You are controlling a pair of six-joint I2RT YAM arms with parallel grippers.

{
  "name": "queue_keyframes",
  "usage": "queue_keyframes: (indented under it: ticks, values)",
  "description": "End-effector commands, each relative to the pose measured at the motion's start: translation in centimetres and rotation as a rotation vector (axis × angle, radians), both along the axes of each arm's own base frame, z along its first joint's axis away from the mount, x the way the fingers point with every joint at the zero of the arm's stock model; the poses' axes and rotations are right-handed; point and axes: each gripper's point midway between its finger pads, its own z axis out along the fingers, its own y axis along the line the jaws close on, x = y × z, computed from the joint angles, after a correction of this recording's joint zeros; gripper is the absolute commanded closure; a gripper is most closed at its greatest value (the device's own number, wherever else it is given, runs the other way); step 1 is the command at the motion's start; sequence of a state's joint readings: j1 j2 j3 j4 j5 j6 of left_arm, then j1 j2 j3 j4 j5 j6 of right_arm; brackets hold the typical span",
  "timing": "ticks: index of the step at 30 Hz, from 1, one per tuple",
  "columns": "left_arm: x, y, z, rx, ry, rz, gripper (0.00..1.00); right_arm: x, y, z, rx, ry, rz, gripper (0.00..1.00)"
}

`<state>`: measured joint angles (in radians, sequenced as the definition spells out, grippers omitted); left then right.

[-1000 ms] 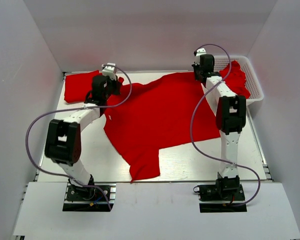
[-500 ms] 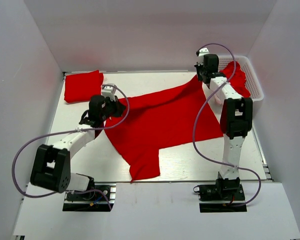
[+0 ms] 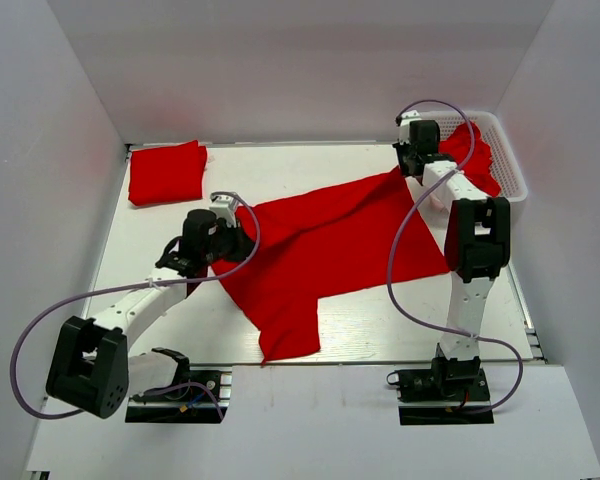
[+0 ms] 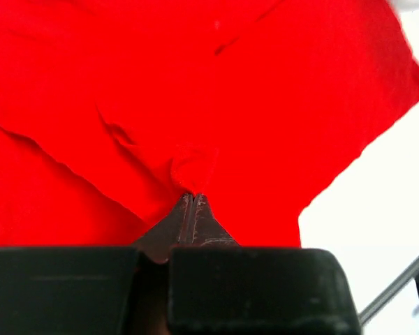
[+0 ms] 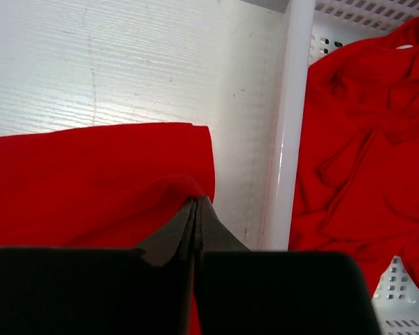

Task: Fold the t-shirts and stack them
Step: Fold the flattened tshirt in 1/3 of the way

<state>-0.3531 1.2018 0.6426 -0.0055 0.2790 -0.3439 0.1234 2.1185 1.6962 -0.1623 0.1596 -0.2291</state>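
Shirt point(image 3: 330, 240): lying spread on the tabletop point(image 3: 380, 320), left of the basket point(image 3: 513, 168).
Left jaws: clamping the shirt's edge farthest from the basket.
Right jaws: clamping the shirt's corner just beside the basket.
Folded shirt point(image 3: 165, 172): lying well apart from the basket.

Left end effector point(image 3: 243, 243), right end effector point(image 3: 411, 170) at opposite edges of red t-shirt point(image 3: 330, 240); folded shirt point(image 3: 166, 172) far-left.
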Motion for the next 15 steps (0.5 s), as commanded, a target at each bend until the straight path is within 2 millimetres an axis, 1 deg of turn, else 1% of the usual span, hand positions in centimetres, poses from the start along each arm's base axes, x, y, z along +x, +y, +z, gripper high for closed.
queue_keyframes:
  ticks: [1,2,3,4,5,6,7,8,9,10,11,12,14,15]
  values:
    - [-2.1,-0.6,-2.1,0.007,0.112,-0.038,1.00,0.2,-1.0,3.7,-0.013,-0.080,-0.025,1.00]
    - [-2.5,-0.9,-2.3,0.003,0.129,-0.044,0.85,-0.1,-1.1,3.3,-0.012,-0.071,-0.033,1.00]
    - [-2.8,-0.8,-3.0,0.014,0.158,-0.044,0.81,-0.1,-1.0,3.3,-0.011,-0.070,-0.035,1.00]
    - [-3.4,-0.6,-3.6,0.021,0.198,-0.038,0.74,-0.3,-1.2,3.4,-0.010,-0.068,-0.042,0.96]
    - [-3.9,-0.7,-3.9,0.029,0.216,-0.046,0.56,-0.7,-1.3,2.7,-0.008,-0.052,-0.051,0.90]
    - [-3.9,-0.5,-3.8,0.038,0.224,-0.039,0.52,-0.8,-1.3,2.9,-0.006,-0.055,-0.054,0.79]
    - [-4.5,-0.6,-3.9,0.044,0.235,-0.047,0.48,-1.0,-1.4,2.9,-0.010,-0.054,-0.059,0.74]
    - [-4.8,-0.3,-3.4,0.051,0.237,-0.039,0.34,-1.2,-1.3,2.7,-0.010,-0.047,-0.060,0.72]
    - [-4.7,-0.1,-2.8,0.054,0.230,-0.031,0.24,-1.5,-1.7,3.1,-0.015,-0.054,-0.070,0.67]
    - [-5.3,-0.2,-2.7,0.058,0.236,-0.040,0.13,-1.6,-1.9,2.9,-0.018,-0.053,-0.076,0.63]
    - [-5.4,0.1,-2.5,0.070,0.241,-0.028,0.08,-1.9,-2.0,2.9,-0.023,-0.047,-0.084,0.60]
    - [-5.3,0.3,-1.9,0.073,0.230,-0.018,0.00,-2.0,-1.7,3.5,-0.018,-0.057,-0.071,0.58]
    - [-5.0,0.8,-1.0,0.090,0.220,0.009,0.00,-2.2,-1.9,3.8,-0.018,-0.060,-0.075,0.52]
    - [-4.7,0.9,-0.7,0.097,0.216,0.021,0.00,-2.3,-1.5,4.4,-0.008,-0.068,-0.063,0.50]
